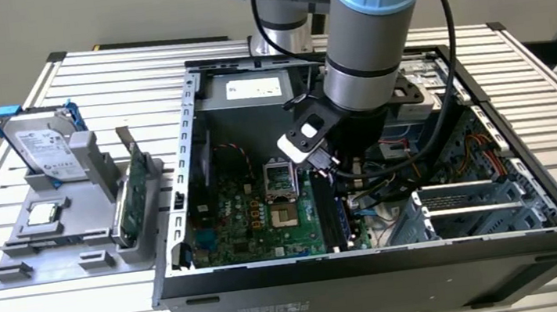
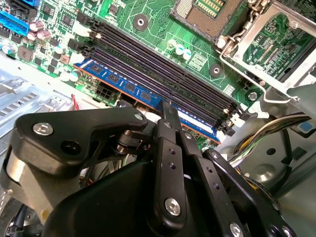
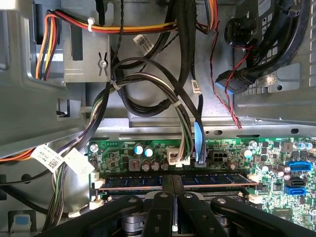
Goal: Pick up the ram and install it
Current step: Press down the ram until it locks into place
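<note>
fingers [image 2: 168, 111]: closed, gripping one ram [image 2: 148, 96] | empty slots [image 2: 163, 74]: three

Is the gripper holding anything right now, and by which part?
Yes: the gripper is shut on the ram, pinching its upper long edge near mid-length, with the stick sitting in a memory slot on the motherboard.

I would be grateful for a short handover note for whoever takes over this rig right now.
Gripper: deep inside the open black computer case, fingers closed together on the top edge of the ram, a long thin blue-green circuit stick.
Ram: standing in the outermost slot of the green motherboard, beside the empty black slots.
Done: ram picked up and brought into its slot.
Left: whether it is fully seated cannot be told; the gripper has not let go.
</note>
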You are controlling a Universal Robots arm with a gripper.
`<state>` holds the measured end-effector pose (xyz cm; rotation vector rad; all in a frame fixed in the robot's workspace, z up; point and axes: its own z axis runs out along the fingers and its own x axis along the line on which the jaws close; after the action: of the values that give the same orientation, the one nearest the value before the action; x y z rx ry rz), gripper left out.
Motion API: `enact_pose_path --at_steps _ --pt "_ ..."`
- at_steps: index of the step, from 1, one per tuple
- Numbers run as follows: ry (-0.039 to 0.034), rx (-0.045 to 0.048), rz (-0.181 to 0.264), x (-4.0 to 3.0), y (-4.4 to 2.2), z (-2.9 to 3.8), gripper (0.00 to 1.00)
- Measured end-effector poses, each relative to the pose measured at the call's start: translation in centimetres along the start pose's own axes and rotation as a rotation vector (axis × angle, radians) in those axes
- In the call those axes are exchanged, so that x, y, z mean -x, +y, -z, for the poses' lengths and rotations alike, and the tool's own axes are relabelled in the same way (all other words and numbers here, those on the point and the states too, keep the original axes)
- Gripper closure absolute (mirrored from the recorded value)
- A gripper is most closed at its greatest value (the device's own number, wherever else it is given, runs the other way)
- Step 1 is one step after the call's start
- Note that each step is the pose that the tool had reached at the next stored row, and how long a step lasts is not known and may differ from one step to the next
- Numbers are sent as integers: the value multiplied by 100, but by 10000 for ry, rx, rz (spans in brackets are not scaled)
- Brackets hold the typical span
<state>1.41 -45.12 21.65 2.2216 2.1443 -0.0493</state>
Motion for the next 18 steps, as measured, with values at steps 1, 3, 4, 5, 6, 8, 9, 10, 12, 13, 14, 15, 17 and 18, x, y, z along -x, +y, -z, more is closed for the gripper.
enact_pose_path --at_steps 1,3,4,5,6,8,9,10,12,13,14,15,17,18 --pt "0 0 0 0 0 0 100" --pt "-1 0 0 0 0 0 100" --pt "-1 0 0 0 0 0 100" --pt "-1 0 0 0 0 0 100" --pt "-2 0 0 0 0 0 100" --pt "-2 -1 0 0 0 0 100" --pt "-2 0 0 0 0 0 100" --pt "-2 -1 0 0 0 0 100" --pt "-3 -1 0 0 0 0 100" --pt "-3 -1 1 0 0 0 100" --pt "-3 -1 1 0 0 0 100" --pt "-3 -1 0 0 0 0 100" --pt "-3 -1 0 0 0 0 100" --pt "-4 -1 0 0 0 0 100"
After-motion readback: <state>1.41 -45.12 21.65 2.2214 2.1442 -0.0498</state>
